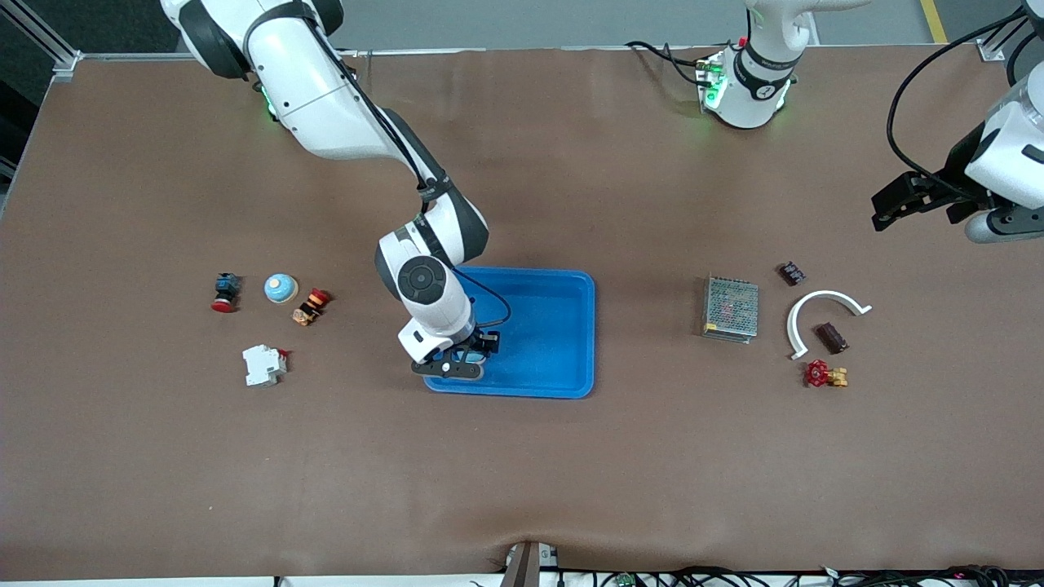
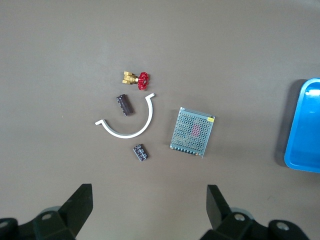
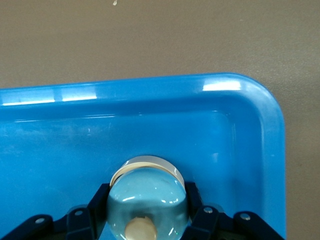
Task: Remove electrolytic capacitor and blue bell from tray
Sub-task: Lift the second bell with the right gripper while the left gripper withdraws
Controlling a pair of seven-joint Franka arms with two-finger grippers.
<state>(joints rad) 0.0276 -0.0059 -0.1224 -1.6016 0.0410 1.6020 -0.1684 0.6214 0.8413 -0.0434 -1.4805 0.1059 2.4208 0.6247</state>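
Note:
My right gripper [image 1: 463, 359] is low in the blue tray [image 1: 590, 326], at the corner nearer the front camera and toward the right arm's end. In the right wrist view its fingers [image 3: 196, 207] are shut on a light blue dome bell [image 3: 147, 197] with a tan button, just above the tray floor [image 3: 150, 135]. Two dark capacitors lie toward the left arm's end: one [image 1: 791, 272] [image 2: 140, 152] and a longer one [image 1: 832, 337] [image 2: 125, 105]. My left gripper [image 1: 907, 200] [image 2: 150, 200] is open and empty, high over the table's left-arm end.
A second blue bell [image 1: 280, 288], a red push button [image 1: 224, 292], an orange-red switch [image 1: 311, 306] and a white breaker [image 1: 263, 364] lie toward the right arm's end. A mesh power supply [image 1: 731, 308], a white curved piece [image 1: 824, 314] and a red valve [image 1: 824, 375] lie by the capacitors.

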